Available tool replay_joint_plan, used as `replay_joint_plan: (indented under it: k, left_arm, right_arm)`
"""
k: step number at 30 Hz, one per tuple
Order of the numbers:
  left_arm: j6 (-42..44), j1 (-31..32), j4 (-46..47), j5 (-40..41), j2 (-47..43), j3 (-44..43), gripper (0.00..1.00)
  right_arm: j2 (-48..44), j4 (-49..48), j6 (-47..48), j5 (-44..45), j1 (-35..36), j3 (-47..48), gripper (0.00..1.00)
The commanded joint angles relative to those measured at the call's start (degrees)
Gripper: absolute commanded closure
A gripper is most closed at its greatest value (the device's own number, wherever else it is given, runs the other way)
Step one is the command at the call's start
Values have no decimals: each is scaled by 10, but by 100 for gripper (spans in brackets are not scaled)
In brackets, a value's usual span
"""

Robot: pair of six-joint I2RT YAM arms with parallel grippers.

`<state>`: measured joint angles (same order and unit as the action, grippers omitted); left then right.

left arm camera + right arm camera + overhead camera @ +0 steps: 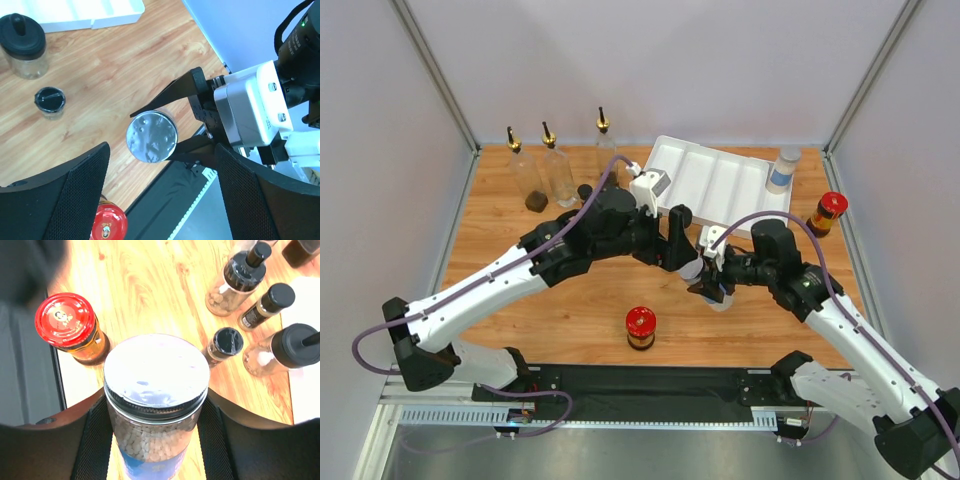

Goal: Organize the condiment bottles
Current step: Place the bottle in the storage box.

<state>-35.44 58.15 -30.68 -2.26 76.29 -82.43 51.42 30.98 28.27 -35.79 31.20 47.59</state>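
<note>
The step in hand is the moving of one silver-lidded glass shaker jar (156, 375), filled with pale round grains. It is held tilted in the air above the middle of the wooden table (490, 220), a little to the right and nearer than the white divided plastic tray (720, 180). The right gripper (156, 440) holds it, with one pad pressed on each side of the glass below the lid. Its base hangs above the wood.

The left gripper (160, 170) hovers over the same jar with its fingers spread wide and touching nothing. In its wrist view the lid shows between the two pads, but lower than them.

My judgement is that the jar now belongs to the right arm alone. The next move calls for the left arm to rise and draw away to the left, so the two arms do not knock each other. Then the right arm can carry the jar far and right, toward the second silver-lidded shaker (782, 170) at the far right corner of the tray. A red-lidded dark jar (640, 328) stands near and left, apart from this path.
</note>
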Motion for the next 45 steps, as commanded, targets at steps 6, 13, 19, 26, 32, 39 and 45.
replay_joint_plan:
  k: [6, 13, 19, 26, 32, 39, 45]
  left_arm:
    - [86, 2, -50, 94, -65, -3, 4]
    - [179, -6, -83, 202, -159, 49, 1]
    - [237, -27, -77, 263, -239, 124, 0]
    - [297, -33, -71, 350, -283, 205, 0]
    - [305, -36, -59, 385, -301, 265, 0]
    - [307, -39, -43, 400, -319, 310, 0]
    - [309, -45, -36, 409, -327, 334, 0]
  right_arm:
    - [-14, -7, 9, 5, -39, 20, 77]
    - [1, -35, -11, 6, -115, 44, 77]
    - [45, -60, -19, -40, -241, 78, 77]
    - [106, -100, -24, -66, -348, 111, 76]
    - [158, -150, -59, -86, -389, 134, 76]
    - [188, -206, -79, -72, -391, 134, 76]
    - [211, -242, -92, -67, -392, 131, 76]
